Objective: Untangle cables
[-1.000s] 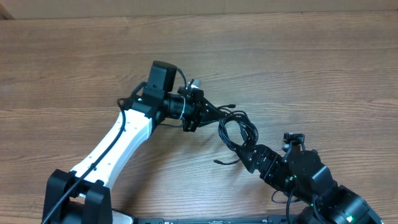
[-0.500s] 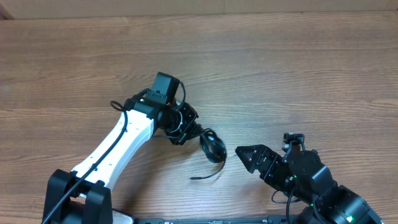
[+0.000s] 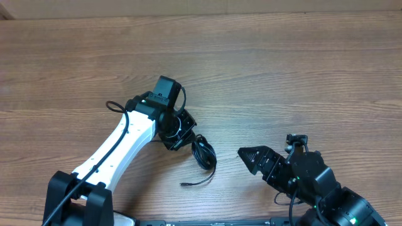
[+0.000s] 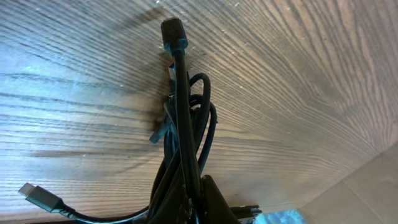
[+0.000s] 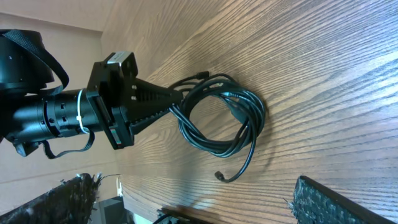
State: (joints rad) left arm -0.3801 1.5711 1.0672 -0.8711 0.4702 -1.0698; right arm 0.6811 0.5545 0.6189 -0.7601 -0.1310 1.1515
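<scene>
The cables [image 3: 204, 154] are a small coiled black bundle held above the wooden table, with one loose tail ending in a plug [image 3: 185, 184] nearer the front. My left gripper [image 3: 187, 135] is shut on the bundle's left edge. In the left wrist view the cables [image 4: 183, 124] run up from the closed jaws [image 4: 196, 205]; a silvery plug [image 4: 37, 196] lies at the lower left. My right gripper [image 3: 244, 154] is open and empty, to the right of the bundle and apart from it. The right wrist view shows the coil [image 5: 224, 121] held by the left gripper [image 5: 165, 99].
The left arm's white link [image 3: 119, 147] slants from the front left toward the middle. The right arm's black body [image 3: 314, 182] fills the front right corner. Bare wooden table [image 3: 282, 75] lies all around, with a paler surface beyond its far edge [image 3: 201, 7].
My right gripper has stayed open and in place. My left gripper has drawn the bundle left and toward the front, so the coil now lies apart from the right gripper.
</scene>
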